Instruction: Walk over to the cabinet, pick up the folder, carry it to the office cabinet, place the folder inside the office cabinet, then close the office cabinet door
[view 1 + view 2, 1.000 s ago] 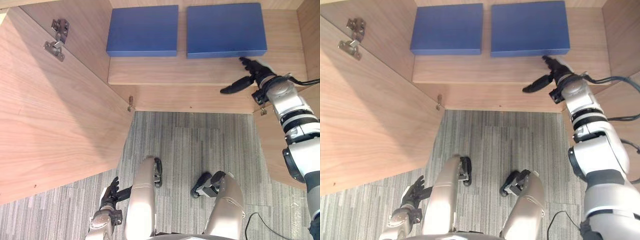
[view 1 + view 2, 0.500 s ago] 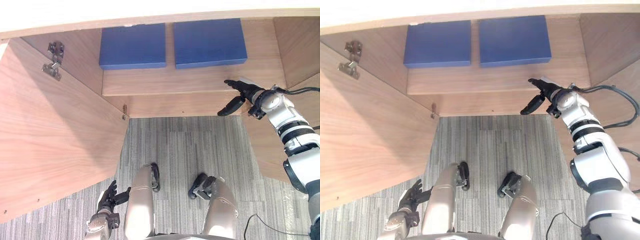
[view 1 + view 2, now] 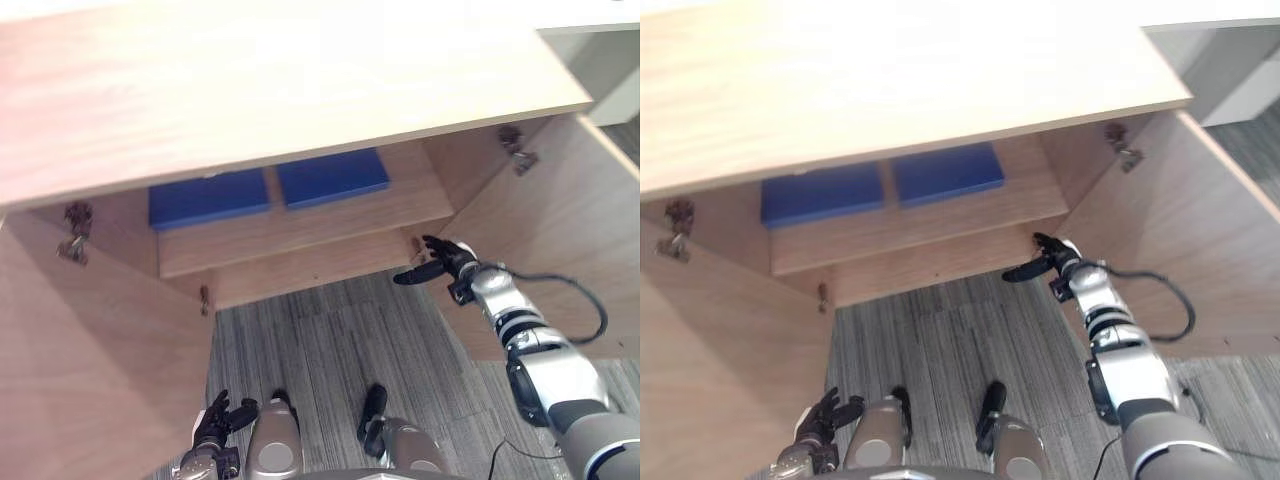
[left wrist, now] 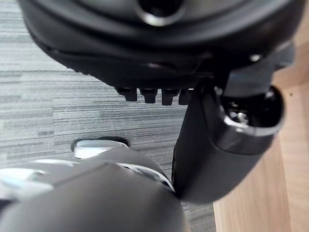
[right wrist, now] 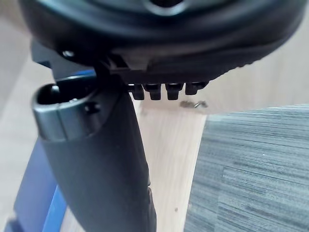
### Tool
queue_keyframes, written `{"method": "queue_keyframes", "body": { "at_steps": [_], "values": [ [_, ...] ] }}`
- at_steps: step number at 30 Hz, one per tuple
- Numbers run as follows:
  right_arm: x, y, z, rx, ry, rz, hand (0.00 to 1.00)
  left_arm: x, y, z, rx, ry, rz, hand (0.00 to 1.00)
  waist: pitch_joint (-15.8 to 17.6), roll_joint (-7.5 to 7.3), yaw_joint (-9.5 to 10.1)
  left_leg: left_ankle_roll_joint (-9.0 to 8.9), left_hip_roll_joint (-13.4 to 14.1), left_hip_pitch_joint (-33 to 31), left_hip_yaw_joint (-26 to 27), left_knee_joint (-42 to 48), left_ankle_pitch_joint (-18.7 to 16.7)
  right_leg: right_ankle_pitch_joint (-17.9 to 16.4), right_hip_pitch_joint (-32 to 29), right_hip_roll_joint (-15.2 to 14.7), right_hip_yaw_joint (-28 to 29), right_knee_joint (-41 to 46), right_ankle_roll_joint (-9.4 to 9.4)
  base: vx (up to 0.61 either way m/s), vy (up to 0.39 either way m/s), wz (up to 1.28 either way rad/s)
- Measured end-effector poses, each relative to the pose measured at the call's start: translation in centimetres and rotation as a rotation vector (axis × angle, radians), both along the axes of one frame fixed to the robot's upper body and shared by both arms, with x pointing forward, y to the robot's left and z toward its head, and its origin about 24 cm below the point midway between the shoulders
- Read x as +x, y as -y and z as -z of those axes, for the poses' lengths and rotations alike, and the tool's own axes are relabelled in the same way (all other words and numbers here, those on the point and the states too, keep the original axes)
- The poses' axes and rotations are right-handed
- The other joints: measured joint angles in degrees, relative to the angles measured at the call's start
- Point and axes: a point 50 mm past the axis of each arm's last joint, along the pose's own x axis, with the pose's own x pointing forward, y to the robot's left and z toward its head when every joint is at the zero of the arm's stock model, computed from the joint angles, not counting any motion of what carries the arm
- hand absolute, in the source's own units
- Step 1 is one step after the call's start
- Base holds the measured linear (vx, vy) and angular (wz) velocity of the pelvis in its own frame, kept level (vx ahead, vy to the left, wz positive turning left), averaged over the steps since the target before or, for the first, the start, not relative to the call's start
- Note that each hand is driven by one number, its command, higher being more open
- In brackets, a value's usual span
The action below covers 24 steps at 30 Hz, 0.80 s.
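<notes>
Looking down through the head camera, I see the office cabinet [image 3: 280, 90] with both doors swung wide. The left door [image 3: 80, 370] stands out toward me on the left and the right door [image 3: 560, 240] on the right, each with a metal hinge [image 3: 518, 150] showing near its top inner edge.

Inside, on the wooden shelf [image 3: 300, 225], a blue folder [image 3: 208, 198] lies flat on the left, with a second folder [image 3: 332, 177] just beside it on the right. A narrow gap separates the two, and both sit partly under the cabinet's top panel.

My right hand [image 3: 447, 262] hangs at the cabinet's lower right front corner, near the foot of the right door and out in front of the shelf, apart from the second folder. Its fingers are stretched out straight and the thumb [image 5: 96, 159] sticks out to the side, so the hand is open and carries nothing. I cannot tell whether the fingertips touch the wood. Past the thumb, the right wrist camera shows a strip of blue folder, pale wood and the grey striped carpet [image 3: 330, 340].

My left hand [image 3: 215, 425] hangs low by my side over the carpet, next to the bottom of the left door. Its fingers are loose and spread, and it is empty too.
</notes>
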Motion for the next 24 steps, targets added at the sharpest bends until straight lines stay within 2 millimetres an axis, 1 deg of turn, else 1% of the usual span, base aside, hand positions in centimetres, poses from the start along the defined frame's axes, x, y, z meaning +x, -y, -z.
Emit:
{"method": "queue_keyframes", "body": {
  "at_steps": [1, 2, 3, 4, 5, 6, 7, 8, 9, 10, 11, 12, 13, 14, 15, 16, 17, 19, 20, 21, 24],
  "values": [
    [-1.7, -0.4, 2.3, 0.087, -0.028, 0.087, 1.00, 0.1, 0.2, 0.1, 0.012, -0.009, 0.008, 1.00, -0.7, -0.22, -1.19, 0.59, -1.0, 2.5, 2.5, -2.4, 0.7, 2.0, 0.5, -0.4, 2.4, -1.6, 0.34, -0.06, 0.101, -0.75],
    [-2.5, -0.6, 3.3, 0.119, -0.046, 0.120, 1.00, 0.2, 0.2, 0.1, 0.015, -0.010, 0.012, 1.00, -0.7, -0.22, -1.59, 0.72, -1.5, 3.7, 3.2, -3.2, 0.8, 2.5, 1.0, -0.6, 3.0, -2.1, 0.52, -0.07, 0.116, -0.81],
    [-4.4, -0.9, 5.5, 0.173, -0.096, 0.187, 1.00, 0.4, 0.3, 0.1, 0.024, -0.014, 0.016, 1.00, -0.9, -0.25, -2.51, 0.75, -1.9, 5.7, 4.1, -4.1, 0.8, 3.3, 1.9, -0.7, 3.4, -2.6, 0.47, -0.08, 0.075, -0.51],
    [-5.5, -1.2, 6.6, 0.196, -0.125, 0.215, 1.00, 0.5, 0.4, 0.2, 0.024, -0.017, 0.012, 1.00, -1.1, -0.27, -2.68, 0.76, -2.0, 6.4, 5.0, -4.4, 0.9, 4.0, 1.8, -0.7, 3.1, -2.6, 0.30, -0.12, 0.064, -0.77],
    [-7.5, -1.9, 8.4, 0.233, -0.177, 0.257, 1.00, 0.7, 0.4, 0.1, 0.028, -0.013, -0.019, 1.00, -1.4, -0.16, -2.99, 1.28, -1.5, 7.6, 6.7, -4.8, 1.2, 6.4, 1.6, -0.4, 1.5, -2.9, -0.84, -0.13, 0.014, -0.88],
    [-9.2, -2.8, 9.9, 0.263, -0.222, 0.285, 1.00, 0.6, 0.5, 0.2, 0.028, -0.017, -0.033, 1.00, -1.8, -0.19, -3.46, 2.27, -1.0, 8.4, 8.8, -5.9, 1.9, 8.4, 1.6, 0.0, -0.5, -4.2, -1.74, -0.13, -0.017, -0.87],
    [-10.0, -3.2, 10.5, 0.283, -0.239, 0.303, 1.00, 0.5, 0.8, 0.3, 0.019, -0.020, -0.043, 1.00, -1.9, -0.08, -3.87, 2.18, -0.7, 9.1, 9.8, -6.7, 2.1, 6.1, 1.3, -0.7, -3.9, -1.8, -3.53, -0.15, -0.026, -0.69],
    [-11.6, -3.8, 11.6, 0.315, -0.277, 0.347, 1.00, 0.5, 0.8, 0.3, 0.018, -0.021, -0.056, 1.00, -2.0, -0.09, -4.25, 1.64, -0.6, 10.3, 11.2, -7.6, 2.6, -0.9, 0.2, -3.7, -10.6, 7.7, -6.30, -0.16, -0.040, -0.59],
    [-13.1, -4.4, 12.5, 0.334, -0.310, 0.380, 1.00, 0.0, 0.9, 0.6, 0.022, -0.043, -0.068, 1.00, -3.0, 0.27, -4.24, 1.11, 0.5, 10.7, 12.7, -7.7, 3.1, -5.4, -0.4, -6.4, -14.1, 15.8, -5.95, -0.12, -0.047, -0.58],
    [-13.7, -4.6, 12.8, 0.346, -0.319, 0.395, 1.00, -0.4, 0.9, 0.7, 0.024, -0.055, -0.073, 1.00, -3.4, 0.40, -4.26, 0.80, 1.0, 11.0, 13.5, -7.8, 3.3, -6.9, -0.1, -7.5, -15.0, 18.3, -5.67, -0.06, -0.095, -0.68],
    [-14.7, -5.2, 13.2, 0.360, -0.322, 0.411, 1.00, -1.3, 0.8, 1.0, 0.033, -0.087, -0.085, 1.00, -4.5, 0.05, -4.20, -0.17, 1.3, 11.6, 14.8, -8.4, 3.9, -8.4, 1.0, -9.6, -15.5, 20.3, -4.32, -0.02, -0.150, -0.71],
    [-15.5, -5.8, 13.4, 0.372, -0.316, 0.425, 1.00, -2.0, 0.0, 1.0, 0.049, -0.108, -0.115, 1.00, -5.8, -1.70, -4.13, -1.29, 0.1, 12.0, 15.9, -9.4, 5.0, -8.8, 2.2, -10.2, -14.3, 16.4, 0.45, -0.01, -0.175, -0.74],
    [-15.6, -5.9, 13.4, 0.376, -0.309, 0.428, 1.00, -2.3, -0.5, 1.0, 0.066, -0.115, -0.121, 1.00, -6.4, -2.32, -4.11, -1.79, -0.4, 12.0, 15.9, -10.4, 5.5, -9.8, 2.8, -9.0, -14.3, 12.7, 0.62, -0.02, -0.233, -0.72],
    [-15.6, -5.4, 13.3, 0.357, -0.292, 0.440, 1.00, -2.6, 0.0, 1.3, 0.054, -0.135, -0.127, 1.00, -6.8, -0.70, -4.04, -2.41, 0.2, 12.0, 14.6, -12.5, 6.1, -6.6, 4.1, -5.5, -13.7, 7.0, 0.41, -0.05, -0.188, -1.03],
    [-15.7, -4.9, 13.2, 0.337, -0.276, 0.464, 1.00, -3.4, 0.4, 1.6, 0.046, -0.158, -0.140, 1.00, -7.5, 0.19, -3.66, -2.07, -0.5, 12.9, 11.2, -16.0, 6.8, -1.0, 7.3, -0.5, -11.4, -3.9, -1.02, -0.11, -0.186, -1.20],
    [-15.7, -4.8, 13.1, 0.331, -0.268, 0.473, 1.00, -3.7, 0.4, 1.6, 0.045, -0.166, -0.141, 1.00, -7.6, 0.14, -3.68, -2.29, -0.3, 14.0, 11.3, -17.0, 7.4, 0.9, 9.1, 1.3, -10.1, -8.3, -1.33, -0.11, -0.116, -1.07],
    [-15.8, -4.6, 13.0, 0.328, -0.262, 0.484, 1.00, -3.8, 0.3, 1.6, 0.046, -0.170, -0.142, 1.00, -7.8, -0.12, -3.69, -2.67, 0.0, 14.6, 11.7, -17.3, 7.7, 1.9, 10.0, 2.3, -9.5, -10.3, -1.57, -0.11, -0.150, -0.75],
    [-16.0, -3.2, 12.6, 0.317, -0.216, 0.551, 1.00, -3.7, 0.0, 1.6, 0.050, -0.166, -0.147, 1.00, -8.1, -0.49, -3.73, -3.08, 1.0, 15.9, 12.7, -17.9, 7.9, 1.9, 9.9, 4.0, -7.1, -10.7, -1.91, -0.06, -0.139, -0.58],
    [-16.1, -2.7, 12.4, 0.312, -0.202, 0.574, 1.00, -3.6, 0.0, 1.5, 0.049, -0.163, -0.155, 1.00, -8.2, -0.51, -3.74, -3.38, 1.3, 16.1, 12.8, -18.0, 8.0, 1.9, 9.9, 4.4, -6.8, -10.7, -1.95, -0.03, -0.115, -0.39],
    [-16.0, -1.8, 11.9, 0.297, -0.168, 0.612, 1.00, -3.4, 0.2, 1.5, 0.041, -0.156, -0.164, 1.00, -8.4, -0.68, -3.87, -3.79, 1.6, 16.9, 13.4, -18.4, 8.2, 2.0, 9.9, 4.9, -6.3, -10.7, -2.44, -0.01, -0.078, -0.25],
    [-15.2, -0.3, 10.7, 0.263, -0.093, 0.640, 1.00, -2.9, 0.9, 1.6, 0.023, -0.146, -0.161, 1.00, -8.8, -0.63, -4.00, -4.49, 1.7, 17.5, 13.7, -19.1, 8.7, 2.3, 9.9, 5.2, -5.9, -10.6, -2.97, -0.01, -0.034, -0.11]
  ]
}}
